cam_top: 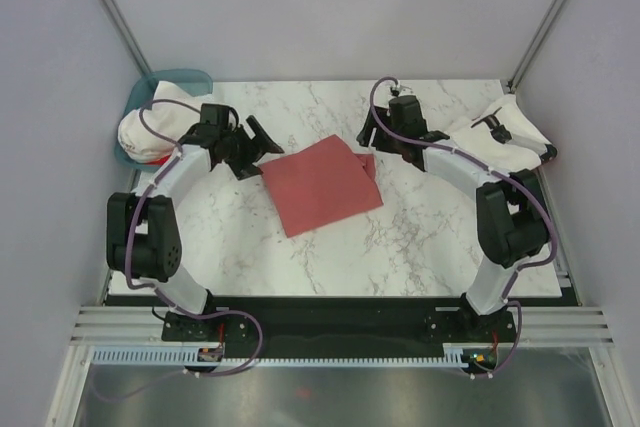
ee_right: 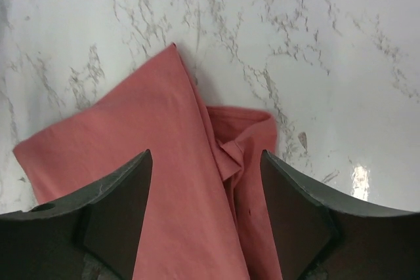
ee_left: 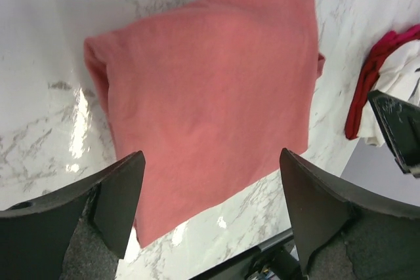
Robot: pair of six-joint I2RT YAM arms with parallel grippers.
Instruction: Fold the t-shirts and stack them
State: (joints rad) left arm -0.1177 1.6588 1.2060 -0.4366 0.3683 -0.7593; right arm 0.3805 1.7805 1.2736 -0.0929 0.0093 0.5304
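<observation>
A dusty salmon-red t-shirt (cam_top: 320,185) lies folded in a rough square at the table's middle. My left gripper (cam_top: 258,151) is open and empty at its left edge. In the left wrist view the shirt (ee_left: 210,90) fills the space ahead of the open gripper (ee_left: 210,191). My right gripper (cam_top: 369,137) is open and empty over the shirt's far right corner. The right wrist view shows the shirt (ee_right: 151,162) with a bunched fold (ee_right: 237,145) between the open gripper (ee_right: 207,191). White t-shirts (cam_top: 505,137), the top one with a black mark, lie at the far right.
A teal basket (cam_top: 170,80) at the far left corner holds white and red shirts (cam_top: 142,135). Red and white cloth (ee_left: 384,73) shows at the right edge of the left wrist view. Grey walls close in the table on three sides. A black rail (cam_top: 330,319) runs along the near edge.
</observation>
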